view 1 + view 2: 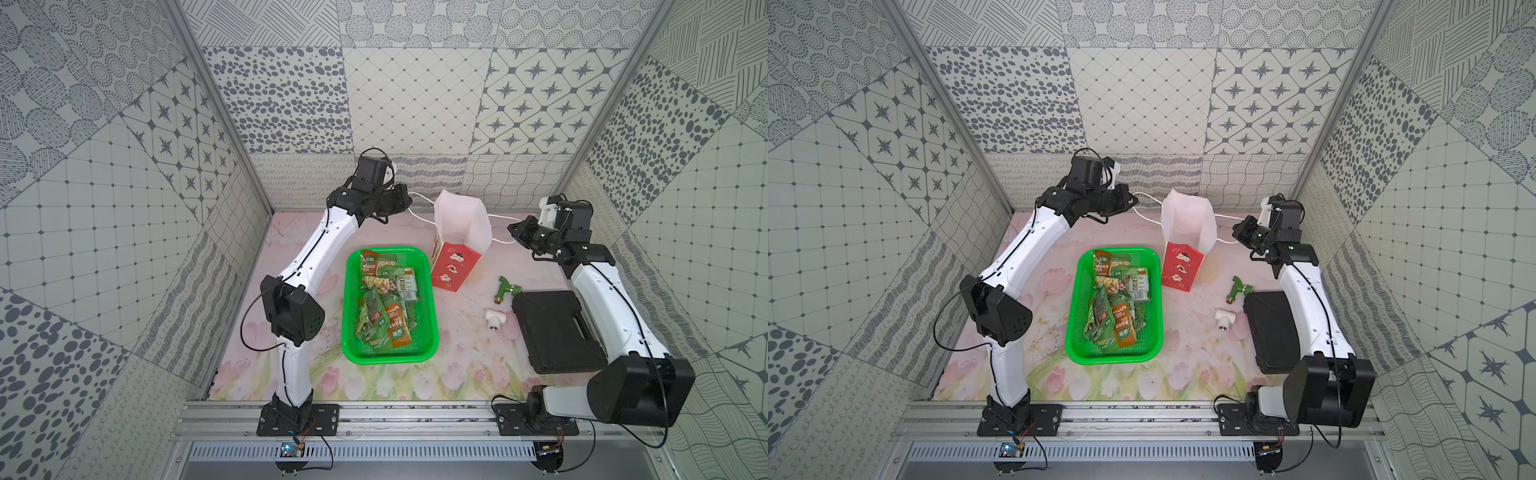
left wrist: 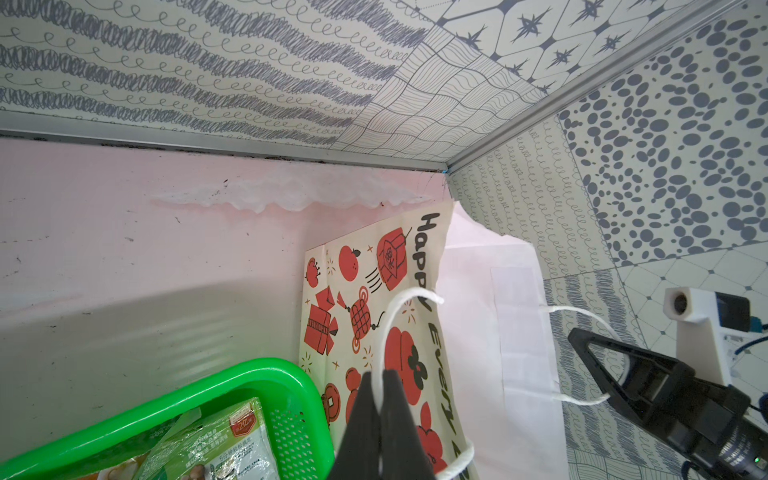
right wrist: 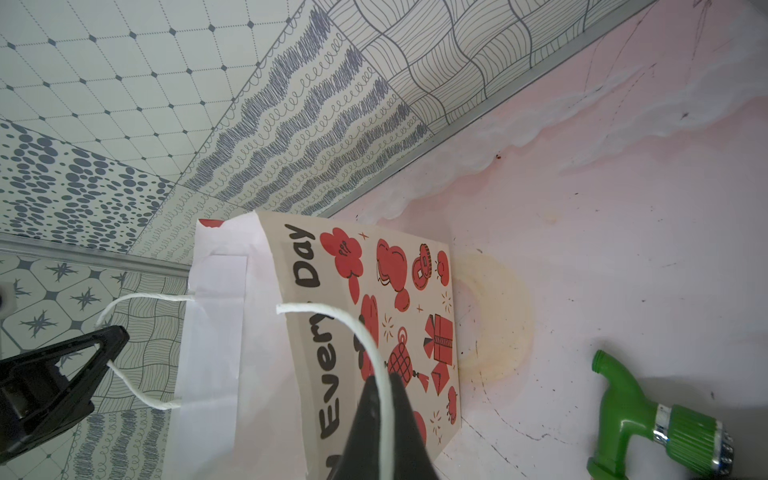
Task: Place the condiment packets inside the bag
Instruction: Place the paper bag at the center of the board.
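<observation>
Left gripper [image 2: 377, 386] clamps one cord handle [image 2: 419, 294] of the bag [image 2: 361, 270]; right gripper [image 3: 384, 382] clamps the other handle [image 3: 316, 308]

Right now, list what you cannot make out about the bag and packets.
- Floor of the bag: in both top views its own white walls hide it; contents unclear.
- Lower condiment packets: buried under upper ones in the green basket; count unclear, print too small.
- Black case: the right arm covers one edge in both top views.
</observation>
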Robot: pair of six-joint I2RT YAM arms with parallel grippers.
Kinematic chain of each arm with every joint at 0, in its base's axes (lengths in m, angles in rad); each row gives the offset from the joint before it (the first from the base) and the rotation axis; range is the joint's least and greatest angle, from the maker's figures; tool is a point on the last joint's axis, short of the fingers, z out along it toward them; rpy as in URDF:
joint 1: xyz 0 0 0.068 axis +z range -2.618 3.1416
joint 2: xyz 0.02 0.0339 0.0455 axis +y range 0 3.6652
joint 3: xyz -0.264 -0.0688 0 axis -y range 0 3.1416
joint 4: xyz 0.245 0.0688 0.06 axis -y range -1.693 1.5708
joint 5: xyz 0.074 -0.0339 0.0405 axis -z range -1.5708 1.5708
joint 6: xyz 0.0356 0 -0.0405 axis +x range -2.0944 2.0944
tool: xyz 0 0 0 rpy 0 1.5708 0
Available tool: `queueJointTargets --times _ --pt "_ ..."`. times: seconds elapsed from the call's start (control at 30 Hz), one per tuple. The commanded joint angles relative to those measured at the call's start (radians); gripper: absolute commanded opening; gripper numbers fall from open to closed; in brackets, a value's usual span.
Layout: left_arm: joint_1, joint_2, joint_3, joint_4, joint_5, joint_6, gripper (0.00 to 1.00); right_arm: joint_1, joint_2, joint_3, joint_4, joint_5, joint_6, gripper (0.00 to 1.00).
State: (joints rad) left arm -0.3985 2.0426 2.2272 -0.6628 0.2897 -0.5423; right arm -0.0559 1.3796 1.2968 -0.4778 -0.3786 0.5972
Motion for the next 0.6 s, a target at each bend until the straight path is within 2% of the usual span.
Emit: queueJointTargets --times 0.0,0.2,0.4,0.57 --pt "0.023 0.069 0.060 -0.040 0.018 0.039 0.05 -0.013 0.034 0.030 0.071 -0.014 0.025 0.00" --pt "0.030 0.105 0.125 -0.062 0.044 0.035 0.27 -0.013 0.055 0.029 0.102 -0.024 0.042 0.00" --pt "0.030 0.082 0.127 -0.070 0.066 0.025 0.48 -0.015 0.042 0.018 0.131 -0.051 0.054 0.09" --pt "0.030 0.038 0.102 -0.091 0.064 0.015 0.54 -0.021 0.027 0.014 0.140 -0.064 0.061 0.17"
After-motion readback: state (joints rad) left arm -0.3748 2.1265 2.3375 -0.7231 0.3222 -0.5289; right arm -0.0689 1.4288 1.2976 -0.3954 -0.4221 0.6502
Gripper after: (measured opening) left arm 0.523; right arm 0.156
